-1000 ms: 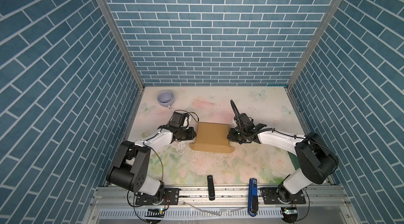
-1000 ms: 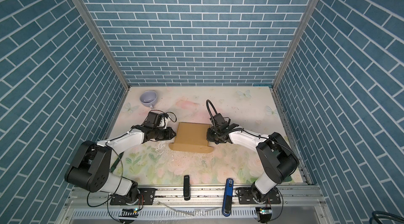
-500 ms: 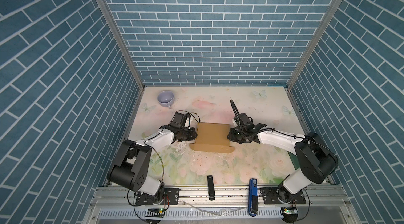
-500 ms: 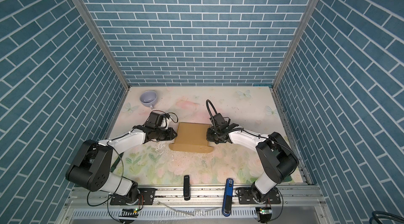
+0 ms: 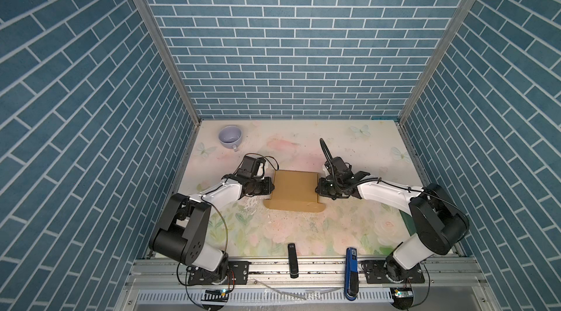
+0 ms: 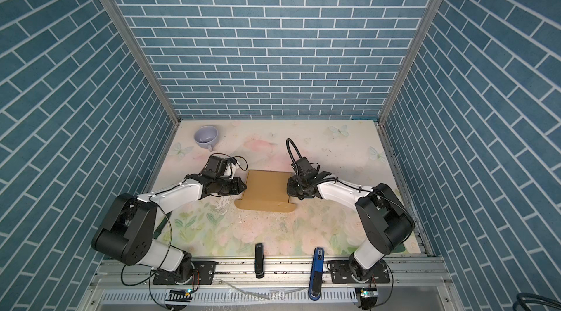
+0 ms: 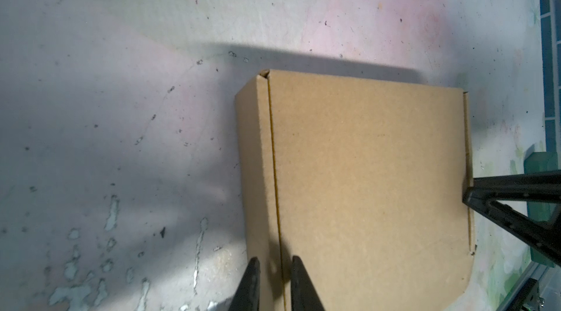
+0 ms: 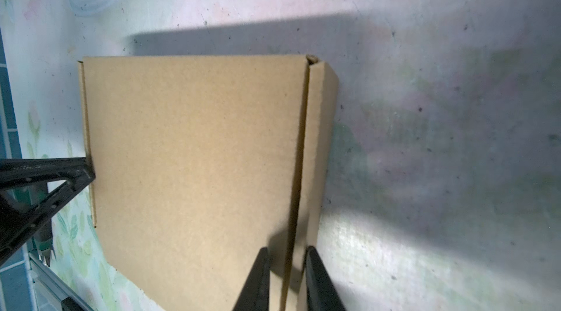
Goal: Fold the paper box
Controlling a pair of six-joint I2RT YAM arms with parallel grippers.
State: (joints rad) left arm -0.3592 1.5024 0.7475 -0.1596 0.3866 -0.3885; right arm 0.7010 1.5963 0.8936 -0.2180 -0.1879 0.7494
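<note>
The paper box [image 5: 296, 188] [image 6: 267, 186] lies mid-table, a tan cardboard mailer with its lid down. Its rounded front flap lies flat toward the near edge. At the box's left side, my left gripper [image 5: 271, 186] [image 7: 274, 259] is narrowly open. One tip is over the lid [image 7: 364, 172], the other at the outer wall. My right gripper [image 5: 317, 187] [image 8: 285, 250] mirrors this at the right side, also narrowly open. Its tips straddle the dark seam between lid [image 8: 197, 157] and wall. I see nothing clamped between either pair of tips.
A lilac cup [image 5: 230, 137] stands at the back left. On the front rail lie a black bar [image 5: 292, 259] and a blue tool [image 5: 351, 267]. Blue brick walls [image 5: 288, 51] enclose the floral mat on three sides.
The left gripper has edged slightly toward the box. The box and the right arm stay where they were.
</note>
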